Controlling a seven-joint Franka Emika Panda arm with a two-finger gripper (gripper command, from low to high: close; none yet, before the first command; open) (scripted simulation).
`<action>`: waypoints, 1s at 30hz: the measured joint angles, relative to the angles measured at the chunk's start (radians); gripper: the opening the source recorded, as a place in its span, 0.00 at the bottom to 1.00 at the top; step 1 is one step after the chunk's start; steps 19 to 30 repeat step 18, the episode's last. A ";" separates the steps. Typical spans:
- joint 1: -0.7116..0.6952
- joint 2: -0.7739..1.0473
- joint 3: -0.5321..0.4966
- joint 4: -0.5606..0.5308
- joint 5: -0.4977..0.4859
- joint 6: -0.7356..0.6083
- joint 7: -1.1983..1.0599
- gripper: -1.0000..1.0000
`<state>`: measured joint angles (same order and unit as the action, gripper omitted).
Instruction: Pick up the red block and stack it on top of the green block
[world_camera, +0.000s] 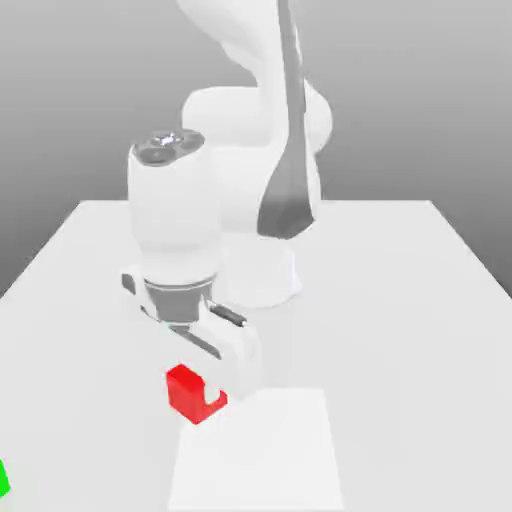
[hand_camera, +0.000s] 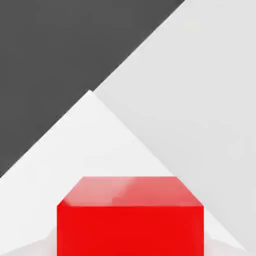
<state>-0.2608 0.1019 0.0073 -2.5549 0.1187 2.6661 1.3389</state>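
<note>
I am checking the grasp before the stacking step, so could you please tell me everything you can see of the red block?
The red block is a small, bright red cube with plain, glossy, unmarked faces; its top catches a pale sheen in the hand view. In the exterior view it sits at the tip of the hand, one white finger covering part of its side. It looks turned at an angle to the table edges. Whether it rests on the table or is lifted cannot be told. It lies well apart from the green block.
</note>
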 joint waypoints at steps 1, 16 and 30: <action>-0.013 0.020 -0.013 0.036 0.003 -0.017 0.016 0.00; -0.167 0.361 -0.185 0.430 0.033 -0.088 0.196 1.00; -0.167 0.361 -0.185 0.430 0.033 -0.088 0.196 1.00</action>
